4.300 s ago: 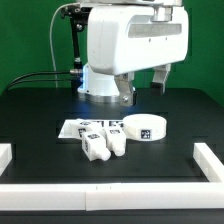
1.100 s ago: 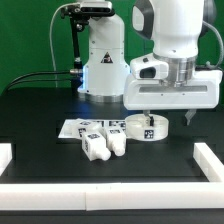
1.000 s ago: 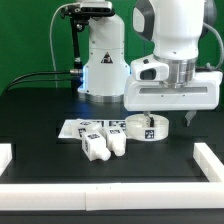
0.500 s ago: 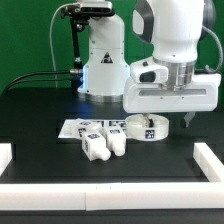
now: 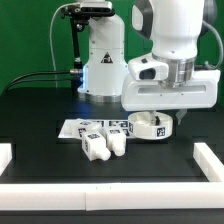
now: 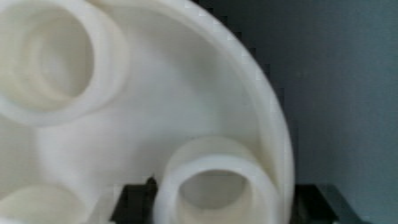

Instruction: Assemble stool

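Jaws stand on either side of 1 raised ring on the seat [image 6: 160, 100], with the dark fingers [image 6: 130, 200] flanking it. The gripper [image 6: 228, 203] is clamped on it. In the exterior view we see the seat lying flat on the table [image 5: 40, 120] under the gripper, just at 3 o'clock of the marker board [image 5: 72, 128]. The legs [image 5: 95, 148] lie bunched together at 8 o'clock of the seat, just beside the board. White rails [image 5: 208, 160] border the table.
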`<act>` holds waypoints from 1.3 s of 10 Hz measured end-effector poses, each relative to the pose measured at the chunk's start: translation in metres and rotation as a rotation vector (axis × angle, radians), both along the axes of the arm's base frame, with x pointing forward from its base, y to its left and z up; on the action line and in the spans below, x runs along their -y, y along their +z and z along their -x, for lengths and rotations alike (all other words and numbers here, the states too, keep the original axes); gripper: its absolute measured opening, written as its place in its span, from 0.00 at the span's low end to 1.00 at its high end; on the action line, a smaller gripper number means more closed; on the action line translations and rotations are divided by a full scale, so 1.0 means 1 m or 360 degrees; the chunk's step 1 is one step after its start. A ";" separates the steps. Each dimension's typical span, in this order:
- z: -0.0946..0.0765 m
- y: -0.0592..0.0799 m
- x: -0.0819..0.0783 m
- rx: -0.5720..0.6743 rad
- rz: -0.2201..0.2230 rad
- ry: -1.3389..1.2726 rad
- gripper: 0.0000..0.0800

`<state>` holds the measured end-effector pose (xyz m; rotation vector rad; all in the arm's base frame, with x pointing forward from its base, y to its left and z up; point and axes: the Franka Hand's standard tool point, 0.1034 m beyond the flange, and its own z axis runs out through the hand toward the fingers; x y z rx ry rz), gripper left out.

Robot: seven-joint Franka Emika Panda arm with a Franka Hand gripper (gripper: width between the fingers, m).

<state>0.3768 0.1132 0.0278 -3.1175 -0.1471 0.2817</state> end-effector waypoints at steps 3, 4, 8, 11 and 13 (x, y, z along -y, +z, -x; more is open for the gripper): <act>-0.040 0.021 0.015 0.0040 -0.0052 0.0251 0.40; -0.038 0.020 0.011 0.0040 -0.0055 0.0265 0.40; -0.054 0.022 0.018 -0.0016 -0.0083 0.0417 0.40; -0.130 0.029 0.016 -0.0055 -0.0168 0.0718 0.40; -0.133 0.026 0.013 -0.0053 -0.0172 0.0723 0.40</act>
